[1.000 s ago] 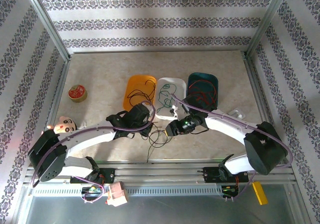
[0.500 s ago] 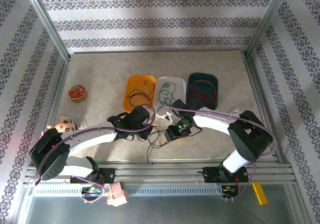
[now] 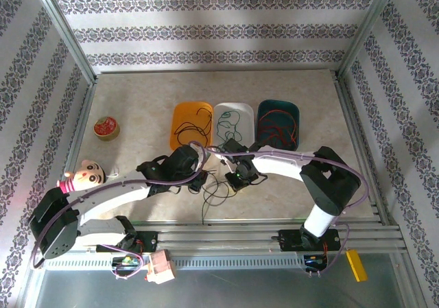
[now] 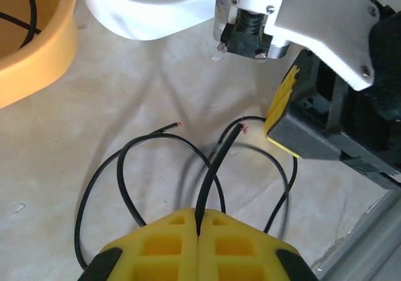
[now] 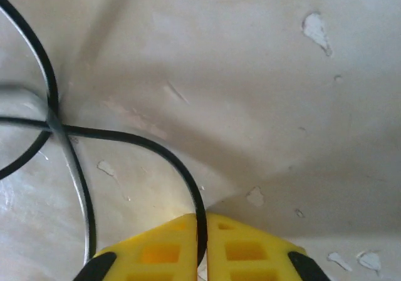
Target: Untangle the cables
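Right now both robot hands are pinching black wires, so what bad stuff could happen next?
1. The left gripper and right gripper are each shut on thin black cable whose loops cross; pulling apart might tighten that crossing instead of freeing it.
2. The grippers sit very close together, so they might bump.
3. The thin cable could slip free.
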Robot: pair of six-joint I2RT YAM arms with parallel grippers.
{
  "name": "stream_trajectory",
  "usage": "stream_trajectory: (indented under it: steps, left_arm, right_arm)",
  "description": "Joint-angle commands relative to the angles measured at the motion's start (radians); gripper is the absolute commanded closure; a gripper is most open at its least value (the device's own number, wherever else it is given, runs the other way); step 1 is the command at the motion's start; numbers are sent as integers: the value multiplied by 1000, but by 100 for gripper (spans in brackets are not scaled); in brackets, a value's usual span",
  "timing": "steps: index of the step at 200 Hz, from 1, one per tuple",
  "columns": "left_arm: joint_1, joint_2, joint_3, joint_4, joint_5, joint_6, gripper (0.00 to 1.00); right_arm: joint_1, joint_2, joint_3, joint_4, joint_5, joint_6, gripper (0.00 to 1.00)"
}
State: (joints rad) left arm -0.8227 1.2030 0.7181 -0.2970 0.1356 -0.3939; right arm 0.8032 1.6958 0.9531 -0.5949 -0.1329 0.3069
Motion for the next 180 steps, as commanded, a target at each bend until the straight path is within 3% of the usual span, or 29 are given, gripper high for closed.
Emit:
stream_trajectory:
  steps: [1,53,102,151,180]
  left_arm:
    - [10,-76,-24,47,4,14,100]
    - [11,-271,-52,82,-120,65,100]
    - [24,-404,-60,93,-232,84,100]
    - [43,-466,-50,88,-249,102,100]
    - [46,-466,-43,82,-241,112,100]
  right_arm:
    - [21,-16,-28,0,87,17,97]
    - [0,-199,-110,11,302,109,100]
    - [-109,-354,-180,-17,434,225,100]
    - [-234,-521,-249,-9,428,292,100]
    - [-266,-663,-306,84,345,264,100]
